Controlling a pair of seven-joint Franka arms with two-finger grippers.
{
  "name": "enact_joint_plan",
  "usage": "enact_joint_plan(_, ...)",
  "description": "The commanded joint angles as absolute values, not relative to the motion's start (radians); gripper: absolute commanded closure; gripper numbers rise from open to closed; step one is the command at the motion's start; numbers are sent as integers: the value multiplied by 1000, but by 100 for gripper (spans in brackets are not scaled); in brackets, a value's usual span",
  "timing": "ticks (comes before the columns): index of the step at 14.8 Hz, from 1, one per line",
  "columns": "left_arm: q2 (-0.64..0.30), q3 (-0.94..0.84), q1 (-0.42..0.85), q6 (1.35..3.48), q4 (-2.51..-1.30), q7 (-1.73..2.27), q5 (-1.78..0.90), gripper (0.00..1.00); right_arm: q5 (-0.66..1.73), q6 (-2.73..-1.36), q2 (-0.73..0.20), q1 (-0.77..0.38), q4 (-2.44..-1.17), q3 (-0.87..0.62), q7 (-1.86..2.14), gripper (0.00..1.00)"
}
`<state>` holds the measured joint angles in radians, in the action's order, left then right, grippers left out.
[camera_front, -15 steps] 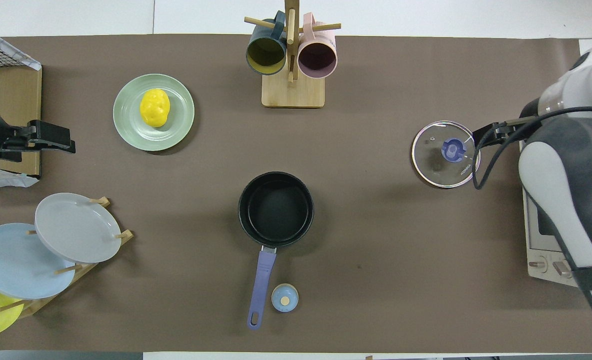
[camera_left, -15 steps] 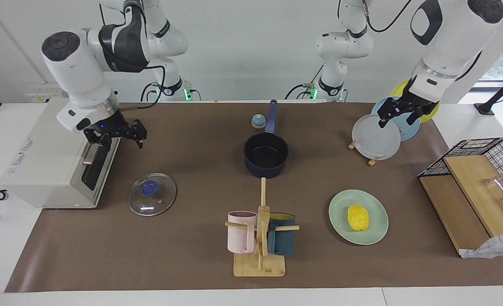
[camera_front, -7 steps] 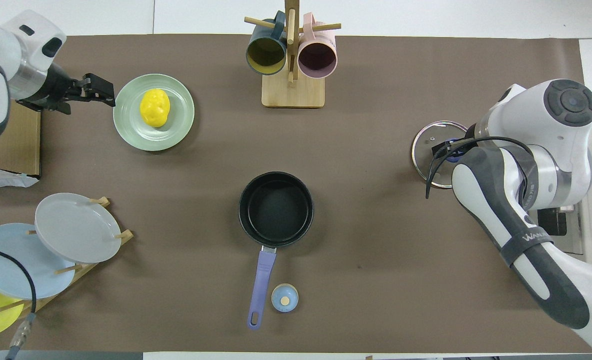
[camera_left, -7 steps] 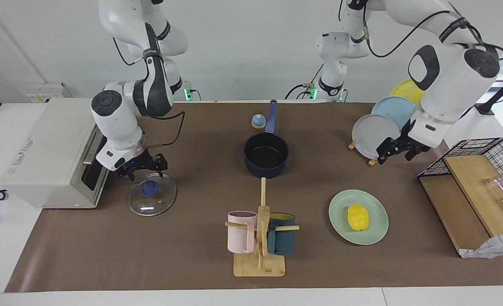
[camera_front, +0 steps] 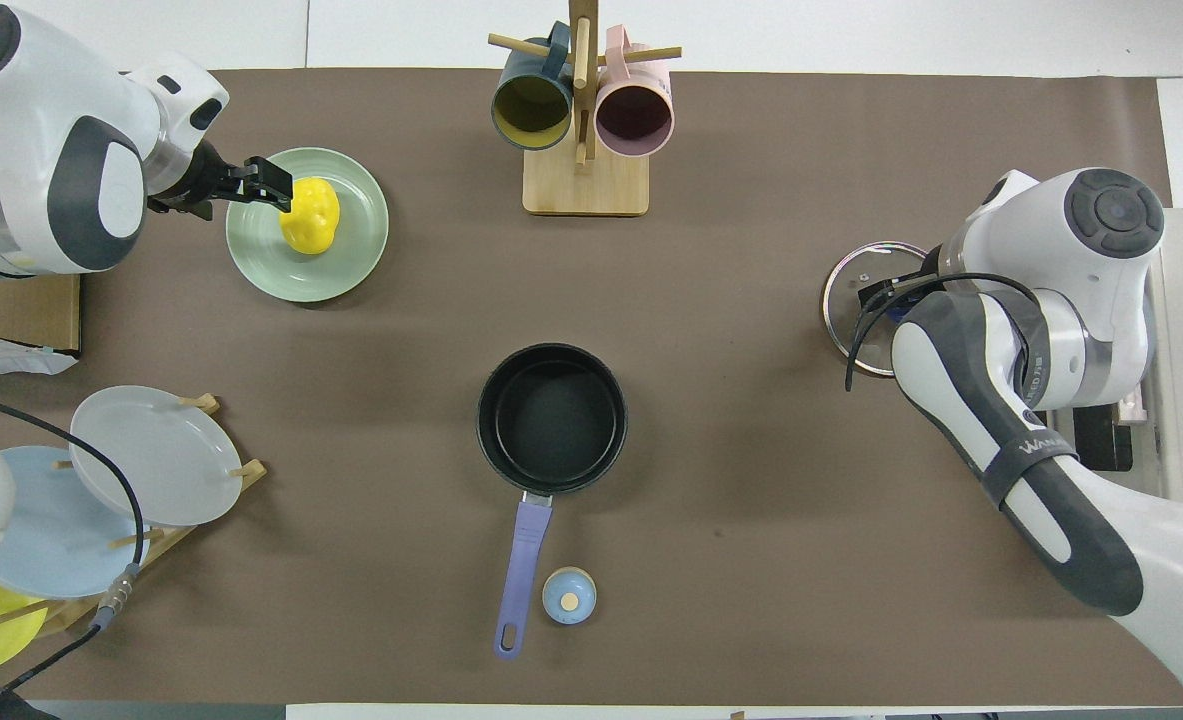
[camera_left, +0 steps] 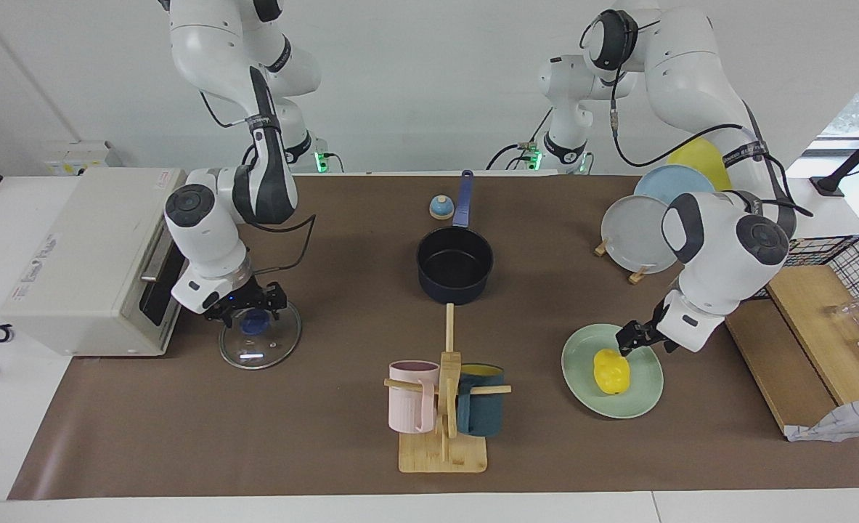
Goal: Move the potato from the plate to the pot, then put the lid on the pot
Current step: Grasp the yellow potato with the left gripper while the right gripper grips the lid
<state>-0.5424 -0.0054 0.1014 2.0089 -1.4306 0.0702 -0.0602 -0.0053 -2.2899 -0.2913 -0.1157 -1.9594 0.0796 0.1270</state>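
Left end effector (camera_left: 632, 338), fingers spread, hangs over the mint plate (camera_left: 581, 385) beside the potato (camera_left: 611, 371). Right end effector (camera_left: 246, 308), also spread, sits over the lid (camera_left: 260, 351); pot (camera_left: 454, 270) empty.

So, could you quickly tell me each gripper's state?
Left gripper: open, over the plate beside the potato.
Right gripper: open, around the lid knob.

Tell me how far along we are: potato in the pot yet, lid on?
Nothing is done: the potato lies on the plate, the pot is empty, the lid flat on the table. In hand: the open left gripper is at the potato, the open right gripper over the lid's knob. Both moves remain.
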Motion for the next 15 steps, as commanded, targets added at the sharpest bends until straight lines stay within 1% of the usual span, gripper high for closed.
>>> enact_joint_plan(1,-567,2,129,2057,-1417,48,-83,0,20,-2312,-301,-103,-1959,74,164,0)
enact_joint_plan(5,-575,2,146,2072,-1430,48,-84,0,21,-2313,-310,-107,-1956,74,164,1)
enact_joint_plan(6,-578,2,147,2088,-1434,48,-84,0,21,-2312,-310,-106,-1956,74,164,4)
enact_joint_plan(9,-586,2,161,2163,-1480,48,-81,0,20,-2312,-310,-104,-1954,74,169,17)
enact_joint_plan(14,-578,3,164,2212,-1534,40,-78,0,20,-2293,-310,-103,-1944,74,184,40)
enact_joint_plan(15,-577,3,163,2217,-1539,26,-80,0,20,-2292,-310,-103,-1942,74,196,53)
